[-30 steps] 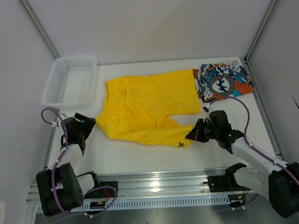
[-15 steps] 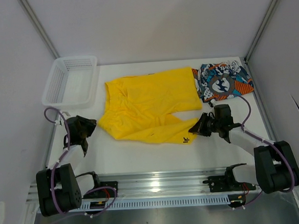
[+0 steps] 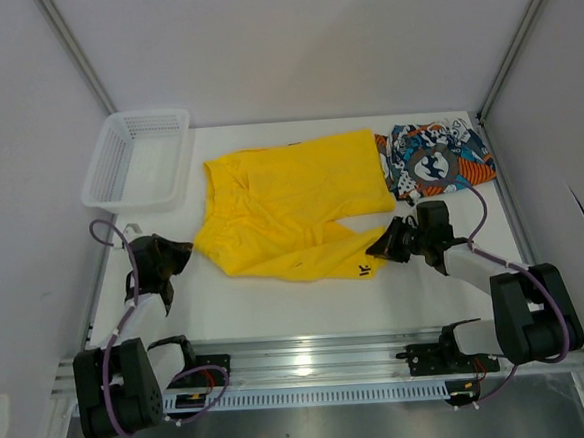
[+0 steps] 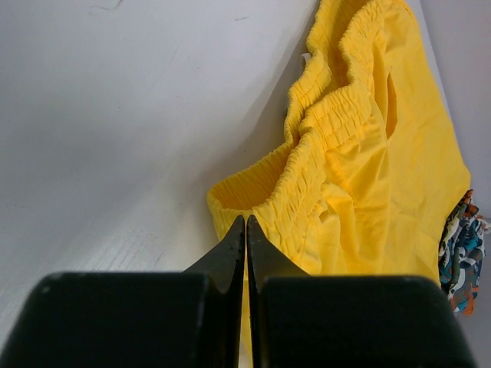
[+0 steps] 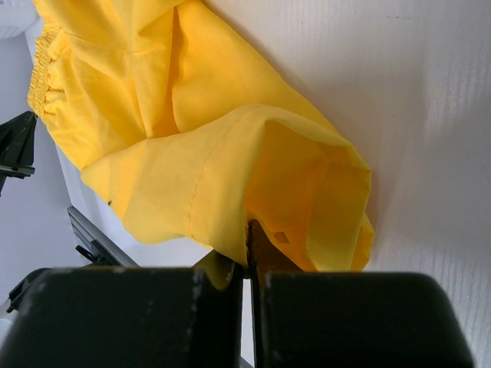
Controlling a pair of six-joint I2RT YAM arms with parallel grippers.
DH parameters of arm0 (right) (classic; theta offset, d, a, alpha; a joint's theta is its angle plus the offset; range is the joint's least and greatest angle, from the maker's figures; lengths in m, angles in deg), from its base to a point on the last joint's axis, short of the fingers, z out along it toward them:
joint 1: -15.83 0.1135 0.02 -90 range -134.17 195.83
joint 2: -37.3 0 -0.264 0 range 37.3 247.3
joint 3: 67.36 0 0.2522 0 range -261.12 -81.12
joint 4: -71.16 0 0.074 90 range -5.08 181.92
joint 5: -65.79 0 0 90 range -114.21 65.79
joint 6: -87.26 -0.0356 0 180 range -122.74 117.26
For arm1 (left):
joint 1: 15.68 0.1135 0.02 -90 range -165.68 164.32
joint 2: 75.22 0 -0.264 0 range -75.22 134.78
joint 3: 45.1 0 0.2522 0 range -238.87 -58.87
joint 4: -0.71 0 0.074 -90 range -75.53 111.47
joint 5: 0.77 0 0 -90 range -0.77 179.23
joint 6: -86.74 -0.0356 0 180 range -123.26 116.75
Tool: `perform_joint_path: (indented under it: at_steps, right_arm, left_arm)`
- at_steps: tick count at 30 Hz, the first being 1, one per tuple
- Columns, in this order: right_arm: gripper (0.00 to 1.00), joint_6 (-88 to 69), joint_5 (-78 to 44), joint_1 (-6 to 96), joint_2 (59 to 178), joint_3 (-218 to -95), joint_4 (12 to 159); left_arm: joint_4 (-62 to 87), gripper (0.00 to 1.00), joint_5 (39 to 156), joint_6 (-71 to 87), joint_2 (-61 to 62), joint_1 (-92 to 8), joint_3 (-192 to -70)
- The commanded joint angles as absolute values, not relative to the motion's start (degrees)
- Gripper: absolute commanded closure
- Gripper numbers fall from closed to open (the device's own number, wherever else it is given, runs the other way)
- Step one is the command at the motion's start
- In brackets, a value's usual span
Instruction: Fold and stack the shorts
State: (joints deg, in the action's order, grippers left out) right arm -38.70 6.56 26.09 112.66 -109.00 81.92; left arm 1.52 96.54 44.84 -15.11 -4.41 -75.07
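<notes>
**Item: yellow shorts** (image 3: 291,199). Laid open and rumpled mid-worktop (image 3: 278,300), with the waistband toward the left and the legs toward the right. Not yet folded.

**Item: printed shorts** (image 3: 433,157). Bunched at the far right corner, just touching the yellow pair's far leg. Not handled.

**Left tool** (image 4: 245,230). Jaws are pressed together at the near corner of the elastic waistband. A sliver of yellow is seen between the fingers, but the corner is judged not yet pinched.

**Right tool** (image 5: 250,234). Jaws are closed narrow on the hem of the near leg, and the cloth is draped over the fingertips.

**Step in hand.** The first fold of the yellow pair is judged to be starting, with only the near leg's hem taken up.

**Next move.** The left tool is to open and take the waistband corner, then a joint lift is called for and a carry of the near edge away from the arm bases onto the far edge. The two tools are to be kept level so that the cloth is not skewed, and clear of the printed pair.

**Container: basket** (image 3: 103,172). White mesh, set at the far left corner, apart from both pairs. Nothing is seen inside it.
</notes>
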Motion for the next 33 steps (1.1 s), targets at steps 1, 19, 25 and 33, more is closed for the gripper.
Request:
perform_joint_path:
  at_steps: [1, 19, 25, 33]
  right_arm:
    - [1.0, -38.42, 7.78, 25.76, 113.06, -111.35, 78.86]
    - [1.0, -38.95, 8.31, 25.76, 113.77, -111.53, 77.98]
    - [1.0, -38.95, 8.58, 25.84, 114.03, -111.53, 77.89]
    - [1.0, -38.25, 8.4, 25.93, 114.74, -110.57, 78.07]
  left_arm:
    - [2.17, 1.0, 98.46, 45.61, -18.61, -4.87, -74.34]
    - [-2.12, 1.0, 101.63, 48.42, -11.69, -9.17, -75.65]
    - [-6.96, 1.0, 100.31, 49.65, -2.83, -10.84, -78.63]
    - [-6.02, 1.0, 92.68, 49.48, 8.17, -16.98, -87.07]
